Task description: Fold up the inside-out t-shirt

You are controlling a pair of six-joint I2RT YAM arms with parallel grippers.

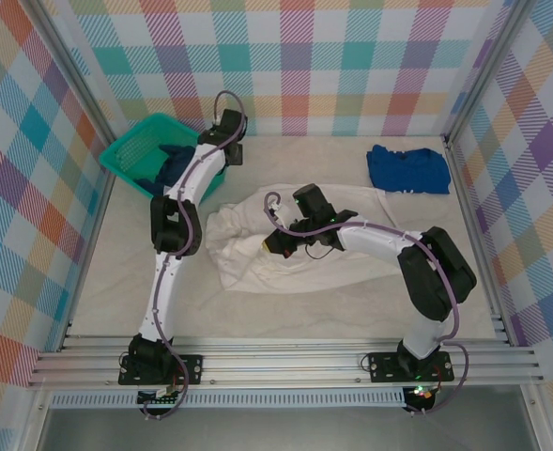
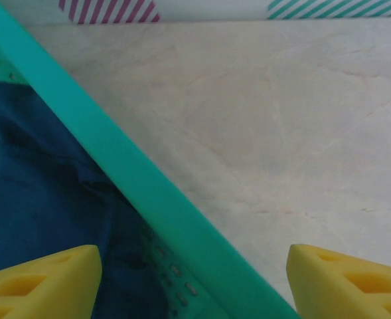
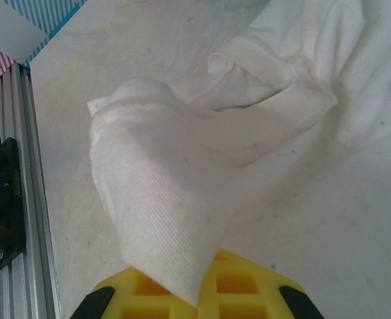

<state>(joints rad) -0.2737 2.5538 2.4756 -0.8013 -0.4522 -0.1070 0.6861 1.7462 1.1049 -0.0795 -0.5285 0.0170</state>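
The white shirt (image 1: 257, 258) lies spread lengthwise across the centre of the desk (image 1: 126, 282) in the top view, mostly flat at the right but bunched at its left end. The right claw (image 3: 205, 282) is pinched tight on a fold of it. In the wrist view the cloth drapes up over the yellow fingers (image 3: 261, 276), and a hemmed edge, seemingly a sleeve, lies beyond at upper right. The step in hand looks to be drawing the shirt out flat before any fold. To do it well, the pull should run low and slow along the desk, so the bunched layers slide apart rather than lift in a lump. A grip on a single layer at a hem would serve better than a thick pinch; I cannot tell how many layers are caught.

The right arm reaches from lower right, elbow bent, forearm stretching left over the shirt. The left arm stretches to the upper left, its claw (image 2: 192, 266) wide and holding nothing, above the rim of the teal basket (image 2: 135, 179) with the navy garment (image 2: 42, 199) inside. The blue shirt (image 1: 407, 167) sits apart at upper right
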